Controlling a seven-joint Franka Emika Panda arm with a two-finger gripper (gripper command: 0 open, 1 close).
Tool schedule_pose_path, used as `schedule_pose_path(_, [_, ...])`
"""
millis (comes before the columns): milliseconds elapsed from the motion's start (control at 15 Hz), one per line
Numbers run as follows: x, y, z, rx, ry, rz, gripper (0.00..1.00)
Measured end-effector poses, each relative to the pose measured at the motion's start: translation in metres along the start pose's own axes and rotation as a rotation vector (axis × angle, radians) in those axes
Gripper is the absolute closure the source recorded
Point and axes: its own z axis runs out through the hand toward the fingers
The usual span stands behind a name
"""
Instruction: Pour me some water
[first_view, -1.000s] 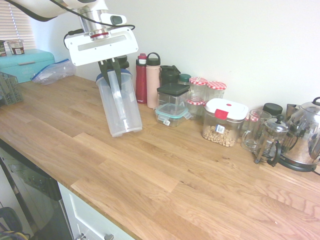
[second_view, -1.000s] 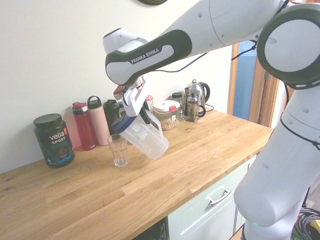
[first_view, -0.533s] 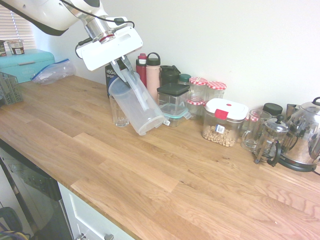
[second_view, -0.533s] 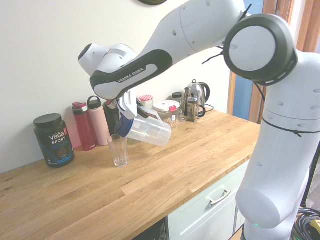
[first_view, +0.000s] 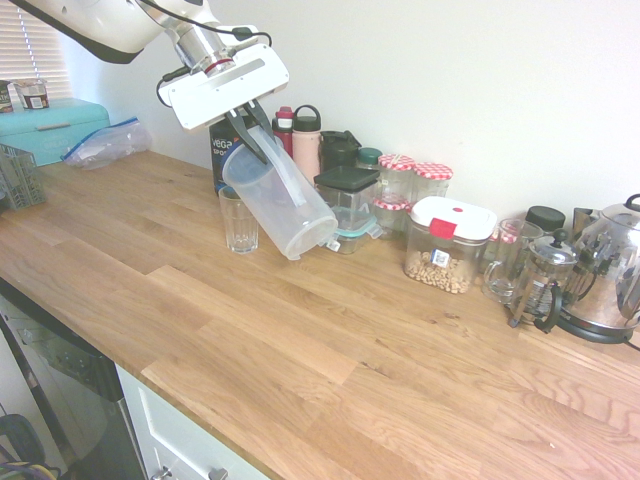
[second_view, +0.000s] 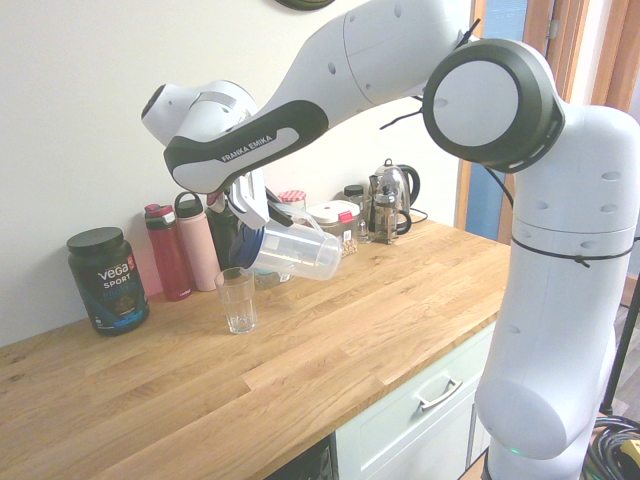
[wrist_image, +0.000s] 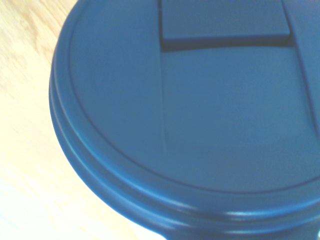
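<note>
first exterior: high, off the counter's (first_view: 330, 330) front edge, facing along it toward the wall, arm entering upper left | second exterior: opposite end, lower, arm from the right | shared: pitcher (first_view: 285, 205) (second_view: 295, 252); glass (first_view: 240, 221) (second_view: 237, 300); bottles | wrist: very close, filled by the blue lid (wrist_image: 200, 110)

Item one: we record a clear plastic pitcher (first_view: 278, 200) with a blue lid (wrist_image: 190, 110), raised off the wooden surface (first_view: 330, 340) and tipped steeply, lid end highest and directly above the glass, base pointing down and away. We see no water in it or leaving it.

Item two: we record a small clear drinking glass (second_view: 237, 300), upright on the surface, just under the pitcher's lid end. It looks empty to us.
</note>
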Motion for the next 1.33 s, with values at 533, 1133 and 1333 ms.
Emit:
schedule_pose_path(533, [-0.042,0.083,-0.022,0.244,0.027,0.189,1.0])
schedule_pose_path(1133, [-0.113,0.147,0.067,0.488,-0.01,0.668,1.0])
schedule_pose_path(1333, [-0.148,0.147,0.103,0.51,0.018,0.83,1.0])
